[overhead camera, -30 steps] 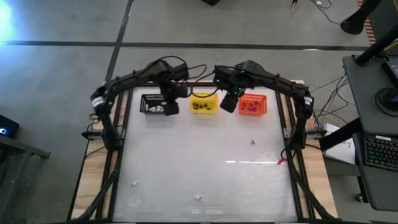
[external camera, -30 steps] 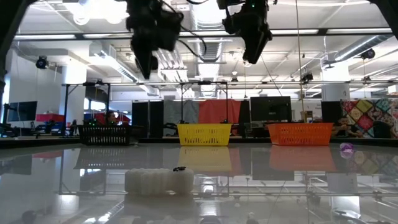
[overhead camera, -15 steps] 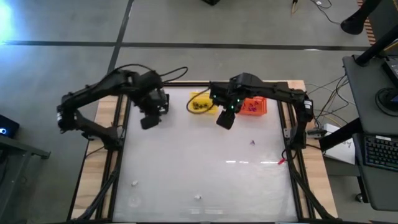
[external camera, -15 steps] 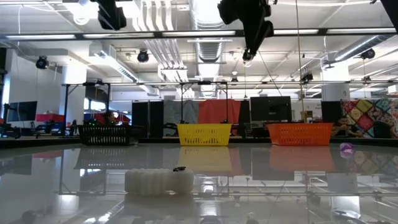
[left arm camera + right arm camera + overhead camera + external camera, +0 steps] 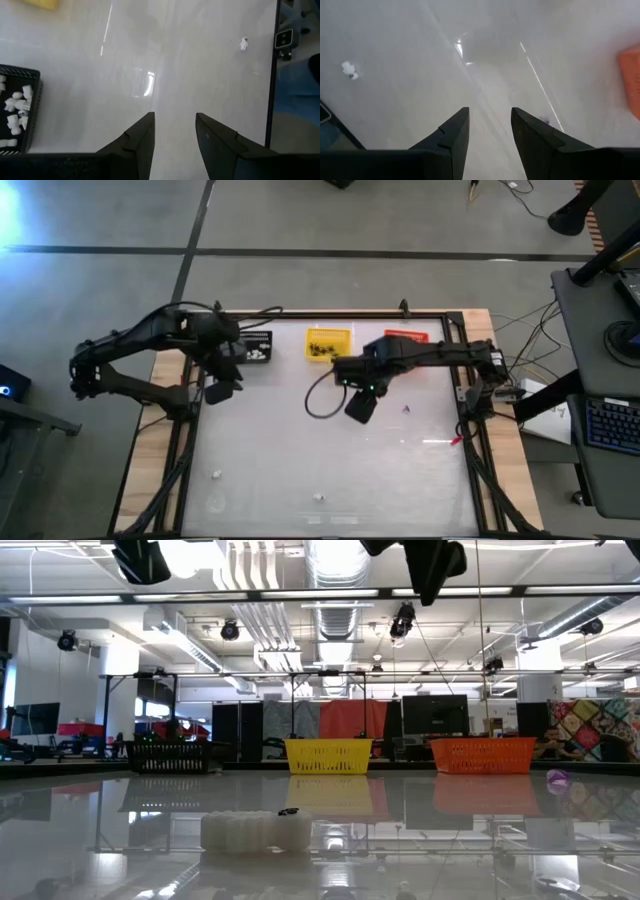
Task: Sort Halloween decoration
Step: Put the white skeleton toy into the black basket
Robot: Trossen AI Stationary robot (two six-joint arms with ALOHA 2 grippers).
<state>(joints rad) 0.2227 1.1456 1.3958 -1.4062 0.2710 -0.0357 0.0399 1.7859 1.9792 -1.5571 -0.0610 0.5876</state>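
**Both end effectors empty above the table**

No readable writing appears. The left end effector [image 5: 218, 391] hangs near the black basket [image 5: 252, 347], fingers apart, empty. The right end effector [image 5: 359, 406] hangs over mid-table, fingers apart, empty. White bits [image 5: 12, 107] fill the black basket; loose white bits [image 5: 318, 497] lie on the table [image 5: 300, 460]. The orange basket [image 5: 405, 336] is partly hidden by the right arm.

Tabletop [image 5: 300, 460]: glossy, smooth, pale, mirrors ceiling lights and baskets in low view. Table edge [image 5: 150, 440]: bare light wood. Black basket [image 5: 168, 756], yellow basket [image 5: 328, 754], orange basket [image 5: 482, 754]: slatted plastic. Gripper fingers [image 5: 142, 142]: matt black, smooth, plastic-looking. White trinkets [image 5: 12, 112]: matt, lumpy.
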